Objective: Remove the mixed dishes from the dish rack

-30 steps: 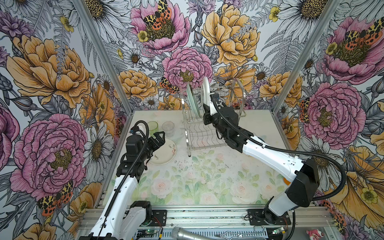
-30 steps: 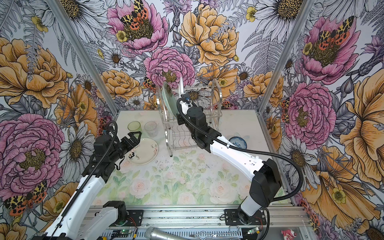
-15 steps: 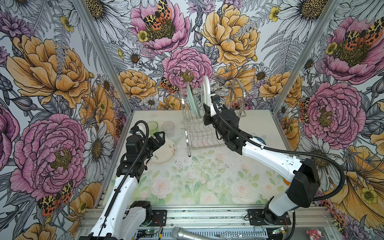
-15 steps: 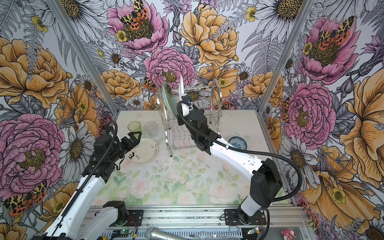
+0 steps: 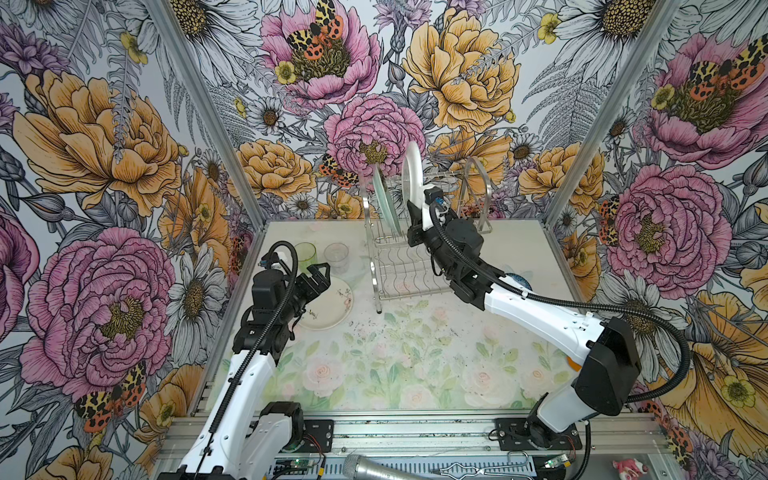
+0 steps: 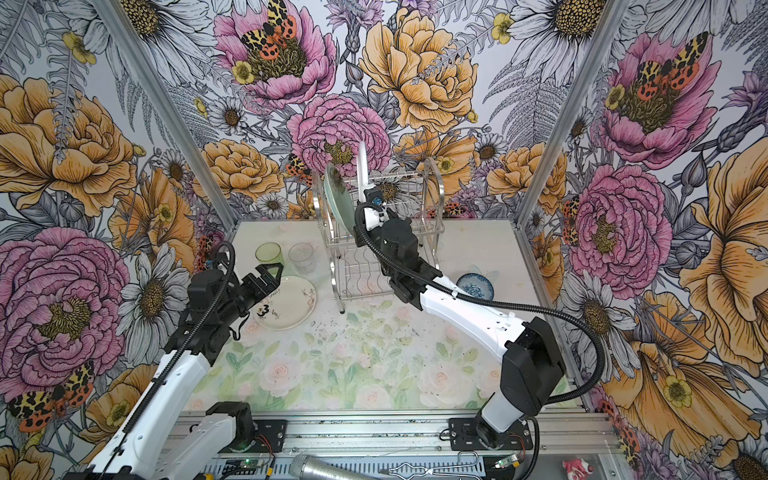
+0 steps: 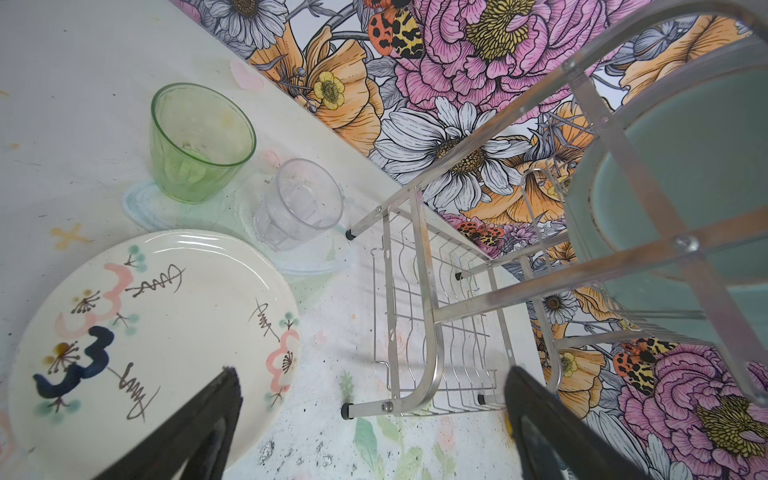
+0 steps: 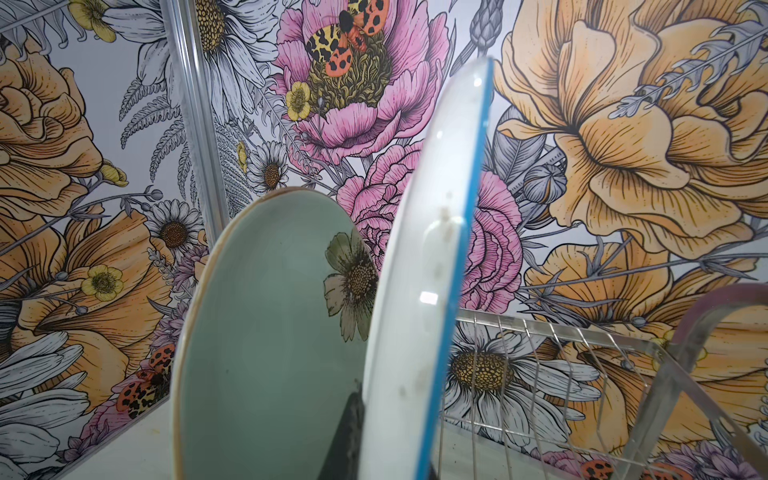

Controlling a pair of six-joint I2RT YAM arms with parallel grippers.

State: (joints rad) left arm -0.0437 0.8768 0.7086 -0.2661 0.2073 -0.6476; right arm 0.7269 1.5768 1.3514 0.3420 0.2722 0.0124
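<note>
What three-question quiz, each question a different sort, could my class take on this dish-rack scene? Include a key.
1. True or false: the left gripper is open and holds nothing.
2. Which dish does the right gripper clamp? A white plate; B pale green plate; C green tumbler.
3. Fill in: the cream plate lies flat on the ___.
Key: 1 true; 2 A; 3 table.

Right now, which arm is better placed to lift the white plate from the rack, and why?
Right. The right gripper is shut on the white plate at the top tier of the dish rack; the left gripper hangs open over the cream plate.
</note>
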